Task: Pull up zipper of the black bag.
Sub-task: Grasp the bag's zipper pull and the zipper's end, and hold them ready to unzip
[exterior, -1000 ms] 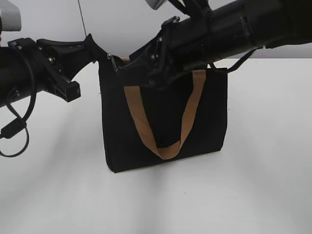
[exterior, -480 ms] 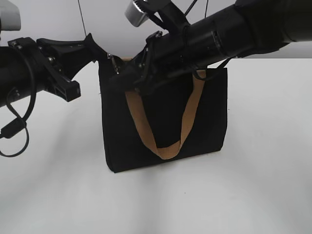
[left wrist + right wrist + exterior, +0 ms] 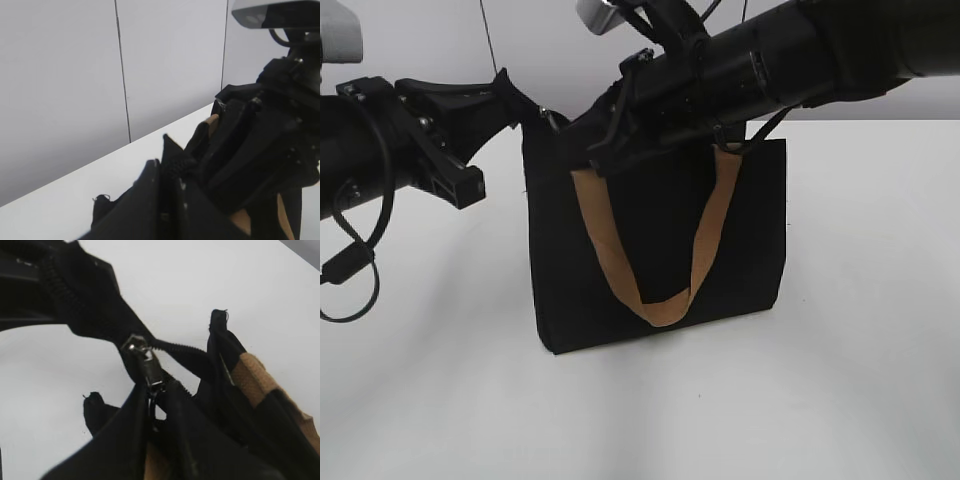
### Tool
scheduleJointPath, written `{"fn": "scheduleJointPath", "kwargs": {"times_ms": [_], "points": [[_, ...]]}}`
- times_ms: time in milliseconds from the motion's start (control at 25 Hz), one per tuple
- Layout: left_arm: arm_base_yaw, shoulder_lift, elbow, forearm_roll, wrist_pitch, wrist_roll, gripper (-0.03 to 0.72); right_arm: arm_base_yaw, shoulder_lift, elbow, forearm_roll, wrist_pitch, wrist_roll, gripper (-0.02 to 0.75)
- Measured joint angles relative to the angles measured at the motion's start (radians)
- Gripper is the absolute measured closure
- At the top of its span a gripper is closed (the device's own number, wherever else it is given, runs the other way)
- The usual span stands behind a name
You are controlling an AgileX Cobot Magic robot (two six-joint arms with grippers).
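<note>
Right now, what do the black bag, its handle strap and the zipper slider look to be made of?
The black bag looks like matte woven fabric: no shine, soft folds at its top edge. The tan handle strap seems flat webbing, dull, with a ribbed weave in the right wrist view. The zipper slider appears metal, silvery with bright glints; its teeth line looks black, plastic or coil, hard to tell.

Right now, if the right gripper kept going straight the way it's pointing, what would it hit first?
Probably the black bag's cloth near its top edge, just beyond the zipper pull the right gripper holds. Depth is unclear.
</note>
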Motion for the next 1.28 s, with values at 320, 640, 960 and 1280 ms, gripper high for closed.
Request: {"fn": "scheduleJointPath", "kwargs": {"times_ms": [320,640,960,1280], "points": [[0.0,0.0,0.0,0.0,0.018,0.0,0.676,0.0,0.0,0.0,-0.014,0.003,0.019,0.738],[0.001,0.0,0.0,-0.004,0.284,0.0,0.676,0.0,-0.016,0.0,-0.127,0.018,0.09,0.738],[0.001,0.0,0.0,-0.01,0.482,0.0,0.676,0.0,-0.037,0.0,-0.176,0.015,0.1,0.738],[0.001,0.0,0.0,-0.036,0.59,0.0,0.676,0.0,-0.044,0.0,-0.216,-0.01,0.104,0.738]]}}
